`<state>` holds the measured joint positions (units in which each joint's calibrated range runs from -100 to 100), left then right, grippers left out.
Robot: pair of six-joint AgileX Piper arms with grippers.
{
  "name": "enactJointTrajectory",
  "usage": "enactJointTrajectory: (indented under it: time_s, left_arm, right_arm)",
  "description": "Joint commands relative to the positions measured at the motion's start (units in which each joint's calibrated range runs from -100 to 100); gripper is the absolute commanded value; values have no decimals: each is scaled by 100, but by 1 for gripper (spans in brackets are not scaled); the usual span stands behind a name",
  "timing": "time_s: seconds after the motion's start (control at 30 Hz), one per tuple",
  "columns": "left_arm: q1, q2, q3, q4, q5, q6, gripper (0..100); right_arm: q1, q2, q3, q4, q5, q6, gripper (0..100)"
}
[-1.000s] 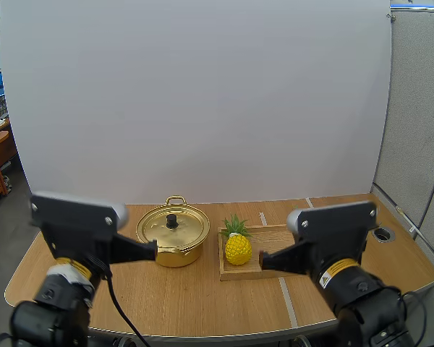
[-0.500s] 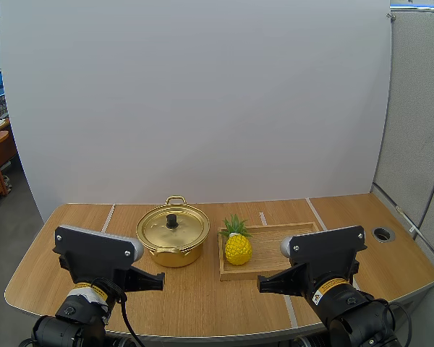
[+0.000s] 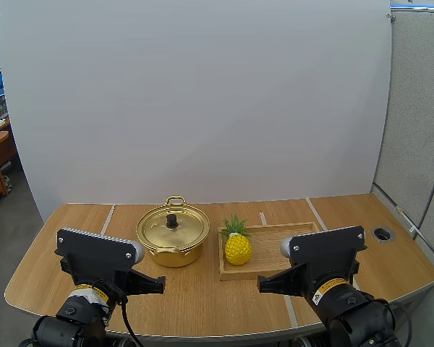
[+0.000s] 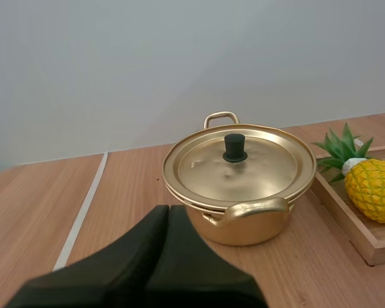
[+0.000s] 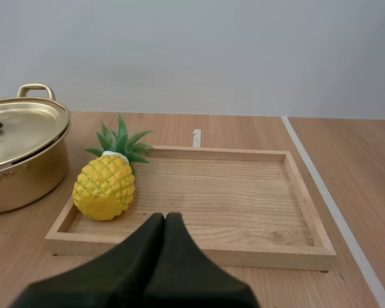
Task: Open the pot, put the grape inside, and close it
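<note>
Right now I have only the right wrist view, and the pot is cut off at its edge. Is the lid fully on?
Observer: Yes. In the left wrist view the lid sits flat on the pot, with its black knob upright at the middle.
Operator: What is the left gripper doing?
Observer: The left gripper is shut on nothing, its fingers together as one wedge. It points at the pot and stops short of it.
Operator: How do the two arms stand against each other?
Observer: In the high view both hang over the near edge of the table. The left faces the pot, and the right gripper faces the tray with the pineapple.
</note>
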<state>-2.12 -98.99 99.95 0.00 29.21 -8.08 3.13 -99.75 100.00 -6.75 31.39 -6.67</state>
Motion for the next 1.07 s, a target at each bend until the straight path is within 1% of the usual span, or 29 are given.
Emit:
enactJointTrajectory:
  time_s: [0.0,1.03]
  left_arm:
    - [-4,-28,5,72,-166,1,0]
    - [-4,-28,5,72,-166,1,0]
  right_arm:
    - [-16,-25,0,-42,4,-8,0]
    - [-16,-25,0,6,-12,-8,0]
